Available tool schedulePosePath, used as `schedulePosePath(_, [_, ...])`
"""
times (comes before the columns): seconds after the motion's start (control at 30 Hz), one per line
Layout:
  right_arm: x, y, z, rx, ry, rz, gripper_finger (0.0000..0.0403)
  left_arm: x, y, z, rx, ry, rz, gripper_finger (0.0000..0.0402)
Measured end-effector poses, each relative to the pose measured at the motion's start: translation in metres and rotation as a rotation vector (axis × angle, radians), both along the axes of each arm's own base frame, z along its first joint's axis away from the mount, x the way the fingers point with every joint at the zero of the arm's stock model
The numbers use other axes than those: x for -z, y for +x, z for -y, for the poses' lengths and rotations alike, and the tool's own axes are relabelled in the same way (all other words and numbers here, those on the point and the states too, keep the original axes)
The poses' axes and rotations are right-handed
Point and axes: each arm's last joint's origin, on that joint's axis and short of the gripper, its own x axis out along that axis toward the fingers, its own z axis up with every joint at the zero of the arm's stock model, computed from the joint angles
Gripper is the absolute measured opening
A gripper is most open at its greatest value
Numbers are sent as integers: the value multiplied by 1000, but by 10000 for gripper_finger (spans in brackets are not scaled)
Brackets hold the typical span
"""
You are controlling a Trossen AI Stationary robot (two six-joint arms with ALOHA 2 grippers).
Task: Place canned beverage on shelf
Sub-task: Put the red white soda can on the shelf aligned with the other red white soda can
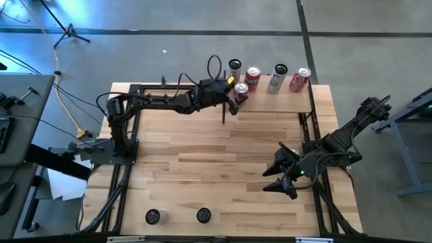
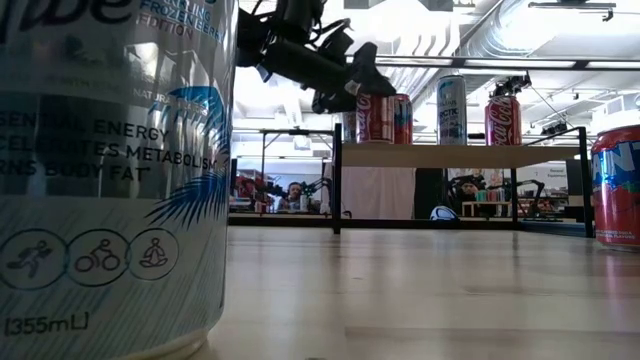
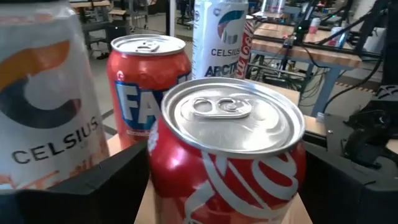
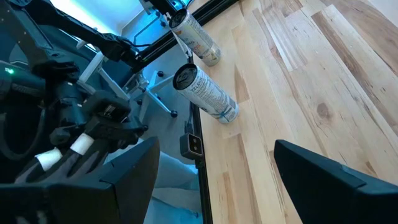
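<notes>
The shelf (image 1: 283, 102) stands at the table's far right and carries several cans: a Celsius can (image 3: 43, 118), a red Fanta can (image 1: 252, 77), a white can (image 1: 277, 78) and a red cola can (image 1: 300, 79). My left gripper (image 1: 237, 94) reaches to the shelf's left end and is shut on another red can (image 3: 230, 149). My right gripper (image 1: 280, 177) hangs open over the table's right side, nothing between its fingers. My left gripper pinches the red can's side wall (image 3: 163, 168) between its two fingers (image 3: 112, 180), one on each side, below the rim. The fingers come nearly level from the table's left. The can stands upright, its base (image 2: 375, 138) down at the shelf board.
Two more cans stand upright by the table's near edge, a Celsius can (image 1: 153, 216) and a second one (image 1: 203, 215). Black uprights (image 2: 337, 180) carry the shelf board (image 2: 450, 155). Bare planks (image 1: 223, 162) lie between the shelf and these cans.
</notes>
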Motion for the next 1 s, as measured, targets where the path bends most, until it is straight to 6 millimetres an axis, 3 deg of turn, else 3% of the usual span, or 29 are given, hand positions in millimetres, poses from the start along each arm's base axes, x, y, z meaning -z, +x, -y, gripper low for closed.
schedulePosePath(0.6, [0,0,0,0,0,0,304,1,-1,3,3,-18,-37,338])
schedulePosePath(1.0, [0,0,0,0,0,0,304,-28,-28,11,31,-70,-130,338])
